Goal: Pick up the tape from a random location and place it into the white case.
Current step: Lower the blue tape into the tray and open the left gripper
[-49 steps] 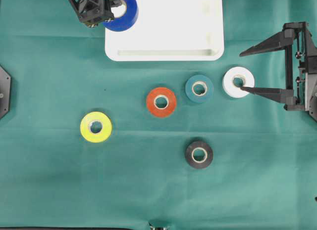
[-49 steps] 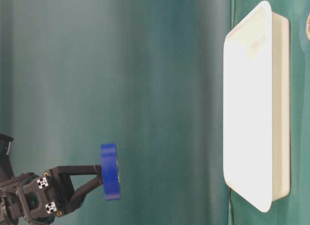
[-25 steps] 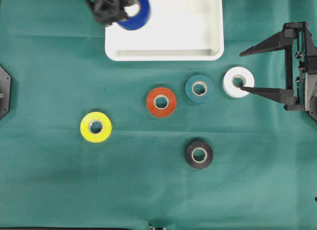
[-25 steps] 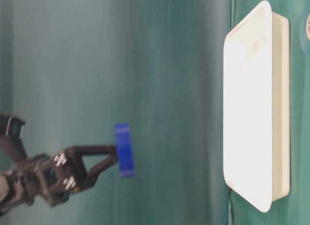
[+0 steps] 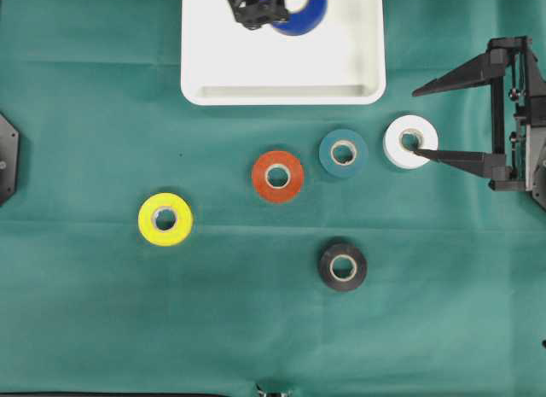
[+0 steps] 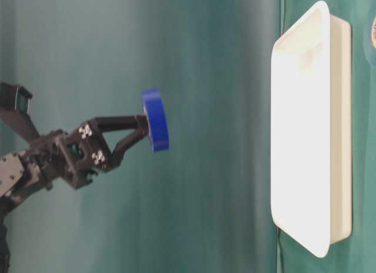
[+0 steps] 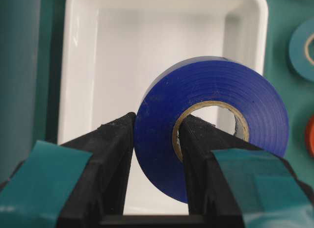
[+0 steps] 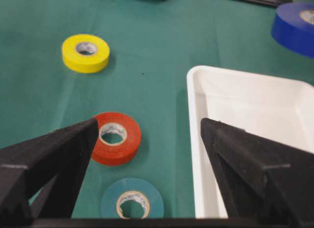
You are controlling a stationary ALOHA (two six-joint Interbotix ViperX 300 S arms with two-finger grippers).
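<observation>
Held well above the white case (image 5: 281,94), the blue tape (image 5: 300,6); seen from overhead, inside the case's outline, toward its far rim and a little right of its middle. Directly below the roll, then, the case's open floor: a drop straight down, judged the whole of what remained, with no sideways travel needed. No contact with the case yet; in the table-level view, a broad gap of green backdrop between roll and rim.

Clamped on the roll, the left gripper (image 7: 156,139): one black finger against the outer face of the wall, the other through the cardboard core, pinching the band of tape between them. Roll carried tilted, its hole facing partly toward the wrist camera, so likely to land on an edge and tip flat. Nearer the case by far, this arm; the right gripper (image 5: 424,124) parked well right of the case, jaws spread wide, grasping nothing, one finger over the white tape (image 5: 409,143).

Case: glossy white plastic, shallow, rectangular, rounded corners, raised rim, smooth bare floor. Blue roll: smooth vinyl wound in fine visible layers on a tan cardboard core, a rigid ring. Finger pads: matte black, faintly gritty, backed with teal tape.

Below the case on the green cloth (image 5: 85,312): teal tape (image 5: 343,153) nearest, orange tape (image 5: 277,176) beside it, yellow tape (image 5: 165,218) farther left, black tape (image 5: 342,266) farthest.
</observation>
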